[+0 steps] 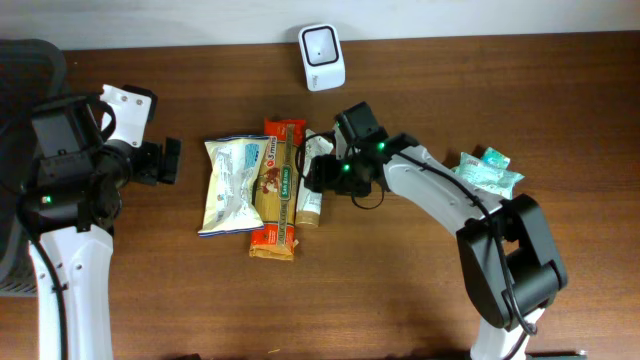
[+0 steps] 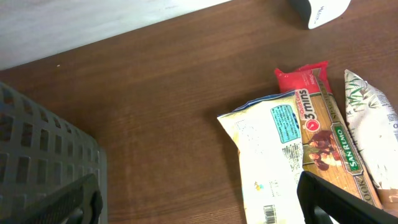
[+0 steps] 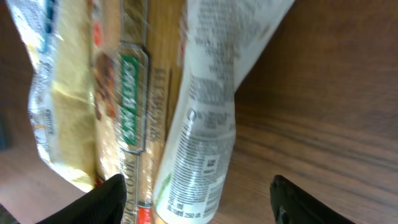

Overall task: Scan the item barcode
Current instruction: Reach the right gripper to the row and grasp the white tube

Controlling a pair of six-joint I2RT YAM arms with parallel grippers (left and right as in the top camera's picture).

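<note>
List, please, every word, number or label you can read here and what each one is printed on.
"3 mins": on the red and tan long pasta packet.
Green band on that packet: white brand lettering, too blurred to be sure.
Pale yellow crinkled snack bag: blue panel and barcode digits too small.
White plastic tube: fine print blurred.
White box-shaped scanner: nothing legible.

Left arm (image 1: 60,280): white link rising from the near edge, wrist turned inward; left gripper (image 1: 171,160): jaws spread wide, left fingers (image 2: 68,202) far apart. Right arm (image 1: 430,190): stretched forward and across; right gripper (image 1: 315,176): angled downward, right fingers (image 3: 109,199) parted, tips well apart.
</note>
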